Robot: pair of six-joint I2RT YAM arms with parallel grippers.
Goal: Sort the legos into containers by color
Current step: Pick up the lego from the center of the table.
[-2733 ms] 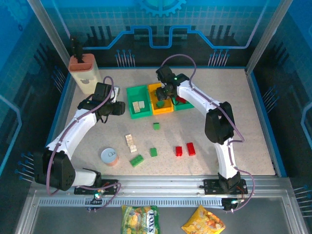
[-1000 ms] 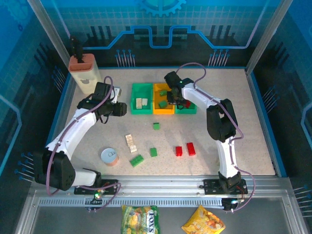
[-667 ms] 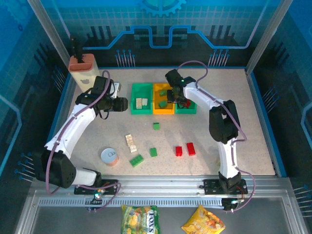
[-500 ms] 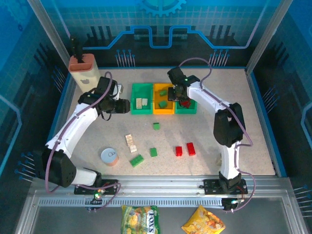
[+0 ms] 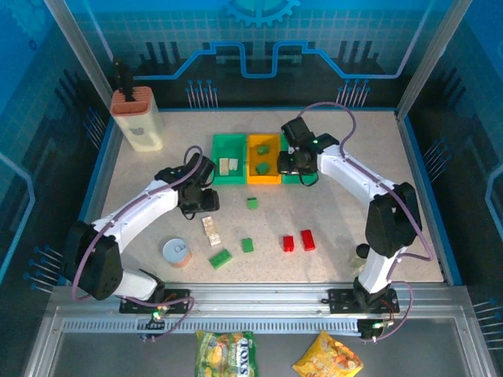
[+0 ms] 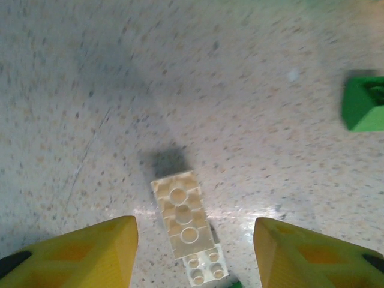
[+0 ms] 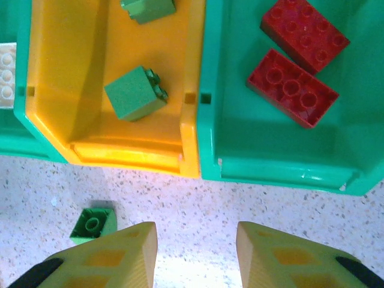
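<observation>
My left gripper [image 6: 193, 240] is spread and empty above a cream brick [image 6: 180, 216] on the table [image 6: 252, 120]; its long axis runs away from me, leaning slightly left. My right gripper [image 7: 195, 243], also spread and empty, hangs before the green tray [image 7: 264, 159], where two red bricks [image 7: 292, 88] lie slanted.

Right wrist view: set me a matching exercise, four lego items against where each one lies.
1. red legos
2. pair of green legos
3. single green lego
4. cream lego

A. table, in front of the trays
B. left green tray
C. right green tray
D. orange-yellow tray

Pairs: 1-C, 2-D, 3-A, 4-B
</observation>
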